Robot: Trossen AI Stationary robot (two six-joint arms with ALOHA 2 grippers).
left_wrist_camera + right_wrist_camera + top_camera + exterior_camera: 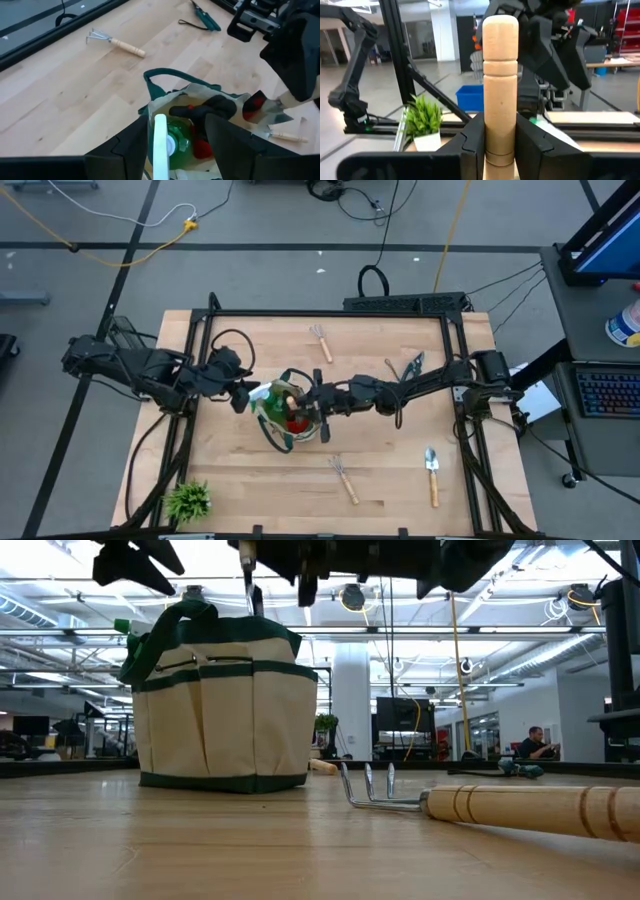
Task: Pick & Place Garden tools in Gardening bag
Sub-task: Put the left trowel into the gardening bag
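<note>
Wooden tool handle clamped in right fingers over the bag; left fingers spread at its rim.

The right gripper is clamped on a tool's wooden handle, a dark finger pressed to each side. The handle stands upright, its rounded end pointing to 12 o'clock, with grooves ringing it near the end and low down. At 10 o'clock from the gripper a small green plant sits in a pale pot. At 1 o'clock hangs the other arm's dark gripper.
</note>
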